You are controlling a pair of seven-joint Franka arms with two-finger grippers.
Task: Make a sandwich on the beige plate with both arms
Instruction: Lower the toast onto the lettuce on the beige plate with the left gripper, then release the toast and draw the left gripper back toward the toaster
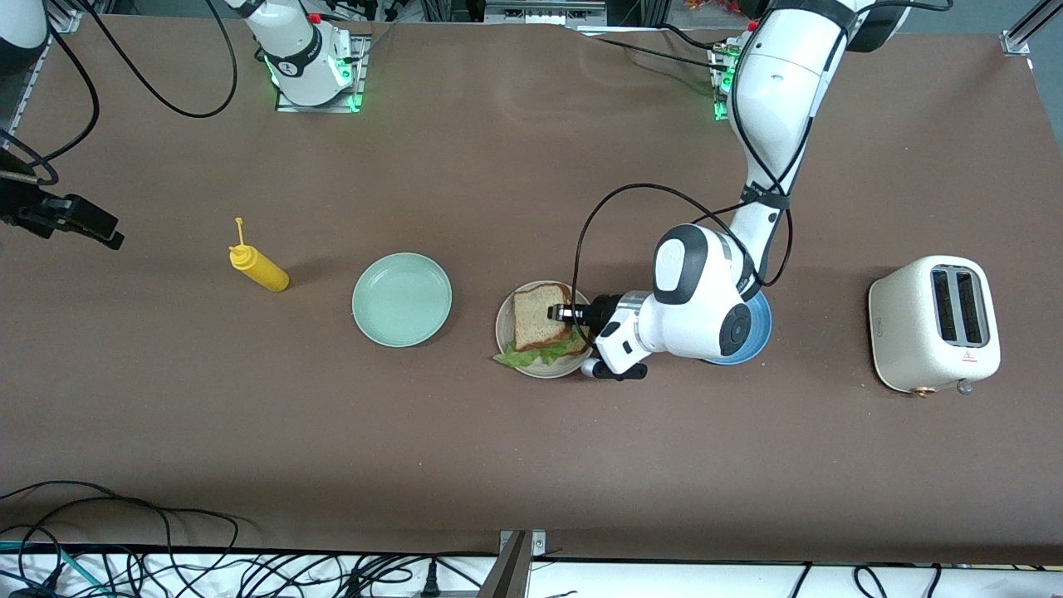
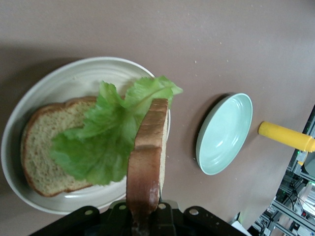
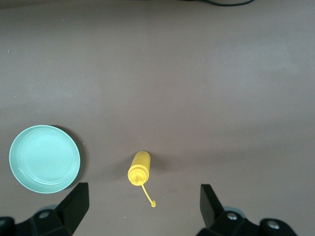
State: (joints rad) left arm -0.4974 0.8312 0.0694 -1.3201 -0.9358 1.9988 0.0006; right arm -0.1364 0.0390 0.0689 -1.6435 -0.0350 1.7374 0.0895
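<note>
The beige plate (image 1: 503,322) (image 2: 74,73) carries a slice of brown bread (image 2: 42,147) with a ruffled green lettuce leaf (image 1: 531,355) (image 2: 103,137) lying on it. My left gripper (image 1: 558,313) (image 2: 145,216) is shut on the crust edge of a second bread slice (image 1: 538,317) (image 2: 147,152), which hangs just over the lettuce and the plate. My right gripper (image 1: 106,234) (image 3: 143,206) waits open and holds nothing, up over the table at the right arm's end, above a yellow squeeze bottle (image 3: 139,167).
A pale mint-green plate (image 1: 402,299) (image 2: 224,135) (image 3: 44,158) lies beside the beige plate, toward the right arm's end. The yellow bottle (image 1: 262,270) (image 2: 285,136) lies past it. A blue plate (image 1: 754,336) sits under the left arm's wrist. A white toaster (image 1: 934,322) stands at the left arm's end.
</note>
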